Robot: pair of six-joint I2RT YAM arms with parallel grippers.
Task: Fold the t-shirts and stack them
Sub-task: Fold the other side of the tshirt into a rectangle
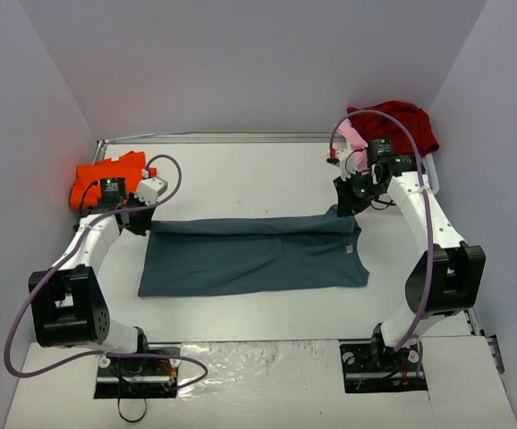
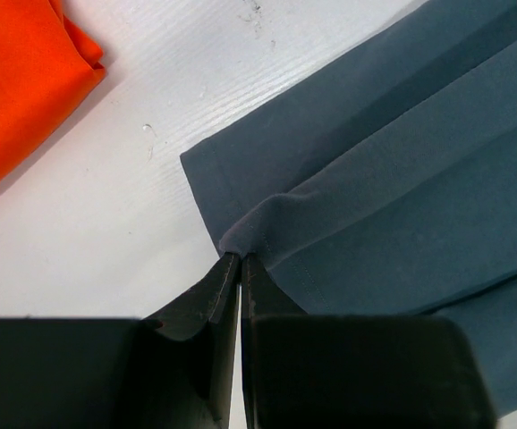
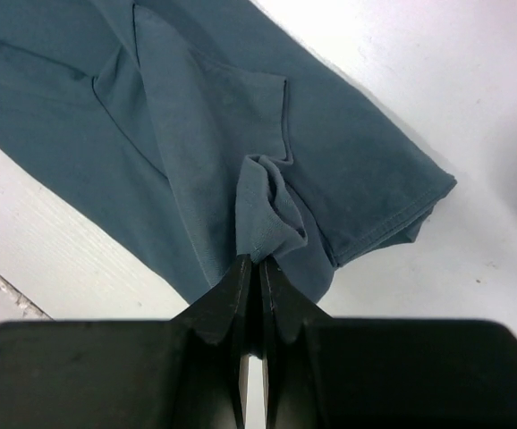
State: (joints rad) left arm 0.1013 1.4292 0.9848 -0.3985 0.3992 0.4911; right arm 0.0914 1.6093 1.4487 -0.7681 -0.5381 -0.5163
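The slate blue-grey t-shirt lies spread across the middle of the table, its far edge folded over toward the front. My left gripper is shut on its far left edge; the left wrist view shows the cloth pinched at my gripper. My right gripper is shut on its far right edge, where a bunched fold is held at my gripper. The bright orange t-shirt lies folded at the far left. The dark red t-shirt and the pale pink t-shirt lie at the far right.
The orange shirt also shows in the left wrist view, close beside the blue-grey shirt's corner. The table's raised back rim runs behind the shirts. Cables loop over both arms.
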